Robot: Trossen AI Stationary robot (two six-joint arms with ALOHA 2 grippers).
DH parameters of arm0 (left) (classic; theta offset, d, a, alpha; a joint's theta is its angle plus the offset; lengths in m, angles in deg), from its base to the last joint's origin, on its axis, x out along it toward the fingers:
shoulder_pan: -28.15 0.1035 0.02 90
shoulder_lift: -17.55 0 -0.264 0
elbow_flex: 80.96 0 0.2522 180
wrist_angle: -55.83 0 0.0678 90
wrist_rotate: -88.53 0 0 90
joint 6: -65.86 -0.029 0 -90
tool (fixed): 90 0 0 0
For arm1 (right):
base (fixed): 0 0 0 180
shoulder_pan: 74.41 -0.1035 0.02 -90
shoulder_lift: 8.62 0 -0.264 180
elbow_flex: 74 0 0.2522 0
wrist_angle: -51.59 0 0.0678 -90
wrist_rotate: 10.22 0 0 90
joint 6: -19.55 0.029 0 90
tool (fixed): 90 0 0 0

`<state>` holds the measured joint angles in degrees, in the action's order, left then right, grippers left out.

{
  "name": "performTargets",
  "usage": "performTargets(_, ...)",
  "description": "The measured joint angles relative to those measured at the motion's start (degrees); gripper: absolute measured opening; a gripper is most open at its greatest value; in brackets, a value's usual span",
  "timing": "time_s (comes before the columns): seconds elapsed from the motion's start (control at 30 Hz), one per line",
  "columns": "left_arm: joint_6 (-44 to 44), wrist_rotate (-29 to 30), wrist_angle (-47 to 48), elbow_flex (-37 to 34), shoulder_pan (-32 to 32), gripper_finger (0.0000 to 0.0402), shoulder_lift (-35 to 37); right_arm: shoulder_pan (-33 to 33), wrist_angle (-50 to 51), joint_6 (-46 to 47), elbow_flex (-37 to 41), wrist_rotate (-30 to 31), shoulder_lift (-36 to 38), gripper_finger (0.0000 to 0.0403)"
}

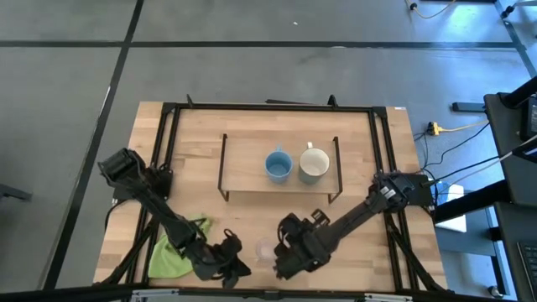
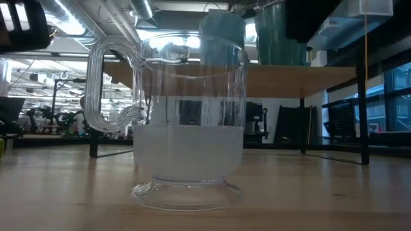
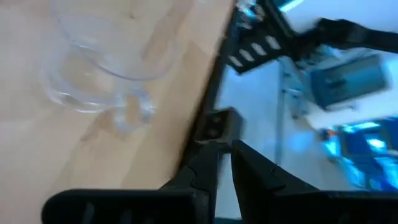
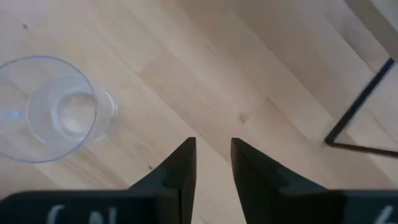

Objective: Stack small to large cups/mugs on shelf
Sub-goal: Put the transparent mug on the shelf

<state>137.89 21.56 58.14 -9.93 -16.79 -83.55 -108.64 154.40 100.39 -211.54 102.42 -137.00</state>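
Note:
The small clear glass cup (image 1: 264, 249) (image 2: 189, 141) (image 4: 59, 109) stands upright on its foot on the table, close to the near edge. On the shelf (image 1: 243, 168), a light-wood board on black wire legs, the light-blue mug (image 1: 278, 165) and the cream-white mug (image 1: 313, 164) stand side by side. My right gripper (image 1: 281, 258) (image 4: 213, 162) hovers just right of the glass, pointing steeply down, open with nothing between its fingers. Just left of the glass, at the near edge, my left gripper (image 1: 235, 267) (image 3: 224, 158) is open by a narrow slit, with nothing in it.
A green cloth (image 1: 176, 247) lies crumpled at the near left, beside my left arm. Black frame bars (image 1: 168, 151) (image 1: 382, 151) run along the table's left and right sides. Bare wood lies between the shelf and the glass.

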Motion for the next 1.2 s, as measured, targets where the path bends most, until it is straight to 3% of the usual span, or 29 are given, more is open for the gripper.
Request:
performTargets(0.23,0.08,1.29,2.43,5.26,-0.01,0.0039,-5.04,-3.47,-0.22,9.14,3.96,-1.56,0.07,0.0117)
performTargets(0.5,2.31,-0.68,3.56,5.79,-0.43,0.0039,-6.64,-4.78,-8.60,16.53,11.57,-4.22,-0.01,0.0009)
performTargets(0.77,1.37,1.70,4.58,5.79,-0.12,0.0003,-6.93,-4.61,-9.09,23.62,13.63,-3.07,0.02,0.0004)
performTargets(1.2,5.36,0.47,-2.16,5.72,1.66,0.0001,-13.84,-4.14,-12.73,28.17,13.64,-1.69,0.02,0.0002)
